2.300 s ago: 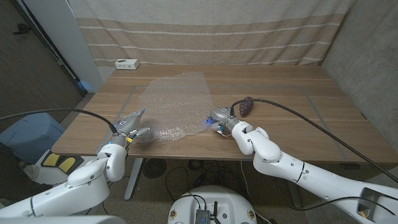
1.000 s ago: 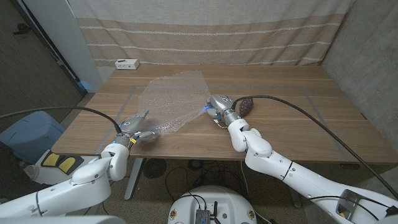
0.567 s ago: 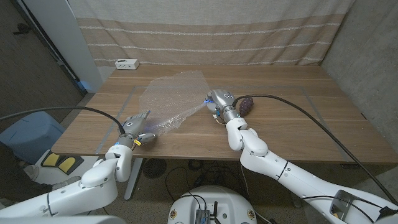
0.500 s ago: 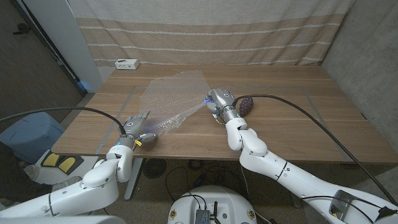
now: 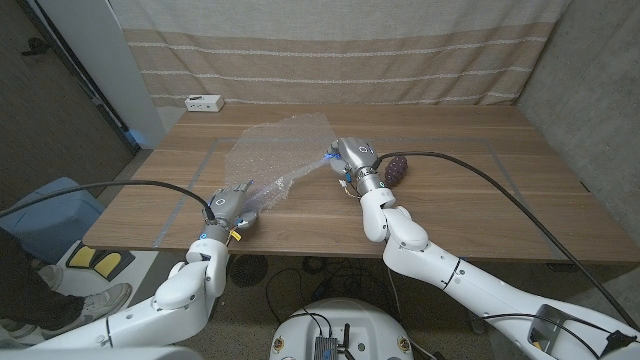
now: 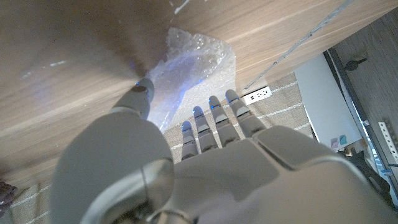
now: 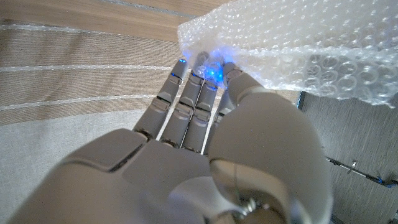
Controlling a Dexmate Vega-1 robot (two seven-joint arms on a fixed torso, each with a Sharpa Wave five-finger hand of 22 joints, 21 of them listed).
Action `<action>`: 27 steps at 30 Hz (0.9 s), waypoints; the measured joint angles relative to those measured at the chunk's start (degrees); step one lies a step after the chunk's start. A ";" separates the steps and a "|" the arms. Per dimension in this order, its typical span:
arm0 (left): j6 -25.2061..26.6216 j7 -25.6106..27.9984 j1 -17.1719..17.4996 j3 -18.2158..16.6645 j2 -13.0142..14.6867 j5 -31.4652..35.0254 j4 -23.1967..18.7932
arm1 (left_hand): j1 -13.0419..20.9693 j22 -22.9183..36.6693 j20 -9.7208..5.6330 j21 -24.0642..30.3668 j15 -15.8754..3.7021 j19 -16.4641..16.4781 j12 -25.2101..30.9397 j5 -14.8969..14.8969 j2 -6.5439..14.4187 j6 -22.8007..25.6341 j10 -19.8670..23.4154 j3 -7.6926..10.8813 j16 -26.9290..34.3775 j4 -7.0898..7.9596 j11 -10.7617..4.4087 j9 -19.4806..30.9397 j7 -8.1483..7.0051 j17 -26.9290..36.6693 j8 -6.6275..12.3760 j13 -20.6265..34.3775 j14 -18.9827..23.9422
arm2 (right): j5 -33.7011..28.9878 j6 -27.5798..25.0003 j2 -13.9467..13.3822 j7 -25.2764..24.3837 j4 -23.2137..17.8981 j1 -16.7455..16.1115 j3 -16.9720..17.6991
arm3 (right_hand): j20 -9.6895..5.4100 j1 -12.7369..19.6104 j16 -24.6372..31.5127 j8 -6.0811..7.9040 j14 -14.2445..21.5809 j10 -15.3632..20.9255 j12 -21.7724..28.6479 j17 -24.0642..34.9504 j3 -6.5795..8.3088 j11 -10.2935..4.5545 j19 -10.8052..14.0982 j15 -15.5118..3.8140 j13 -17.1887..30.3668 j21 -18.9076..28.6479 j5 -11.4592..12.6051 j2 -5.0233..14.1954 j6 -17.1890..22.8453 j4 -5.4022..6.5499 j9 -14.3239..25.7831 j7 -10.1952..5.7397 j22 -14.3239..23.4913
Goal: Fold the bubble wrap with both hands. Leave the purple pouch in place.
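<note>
Over on the left, the left hand (image 5: 232, 207) is at the near-left corner of the bubble wrap (image 5: 275, 150), closing on that edge with thumb and fingers (image 6: 214, 118); the left wrist view shows the sheet running up between them, lit blue. Move across and the bubble wrap stretches over the middle of the wooden surface (image 5: 480, 190), its near part lifted and drawn narrow between the two hands. At its right corner, the right hand (image 5: 350, 157) grasps the sheet, and the right wrist view shows the plastic tucked against its fingertips (image 7: 205, 65). Just right of that hand sits the purple pouch (image 5: 397, 168), down on the surface, beside the wrist.
</note>
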 measured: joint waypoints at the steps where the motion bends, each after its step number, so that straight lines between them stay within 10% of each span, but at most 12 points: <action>1: 0.43 -0.59 -0.53 0.79 -0.40 1.45 0.50 | 1.48 0.09 -0.32 0.52 -0.03 1.11 0.24 -0.36 0.64 0.96 1.56 0.02 0.39 -0.03 -0.16 0.13 0.15 0.00 0.00 0.00 1.81 | 0.11 0.30 -0.16 -0.35 -0.13 0.00 0.00 | 0.00 0.00 0.00 0.00 0.04 0.00 0.00 0.00 0.00 0.00 0.00 -0.04 0.09 0.00 0.00 0.00 0.00 0.00 0.00 0.00 0.00; 13: 5.21 -4.15 -3.58 5.65 -3.69 10.32 4.32 | 14.48 2.48 -2.32 9.73 -2.26 11.06 8.50 -0.30 10.53 38.27 33.59 1.46 6.28 0.77 -1.31 0.53 3.48 0.63 8.67 0.53 23.82 | 0.70 1.65 -0.69 -2.67 -0.44 -0.44 0.89 | 0.00 -0.09 0.00 -0.17 0.10 -0.01 0.23 0.30 0.08 0.00 -0.01 -0.09 0.46 0.29 -0.01 -0.09 0.10 0.08 -0.29 0.10 0.00; 27: 7.55 -2.47 -1.69 2.67 -4.32 13.33 1.95 | 13.97 2.79 -2.11 11.19 -2.54 10.83 8.93 -0.64 12.22 41.62 35.36 3.86 4.40 2.11 -1.63 1.15 3.98 0.09 9.32 2.51 24.11 | 0.40 -1.50 -2.44 -0.14 -1.98 -1.21 1.20 | -0.22 -0.53 -0.46 -0.45 -0.13 -0.39 0.38 0.80 0.25 -0.38 -0.23 0.13 0.82 0.27 -0.19 -0.54 0.17 -0.08 0.05 0.18 -0.01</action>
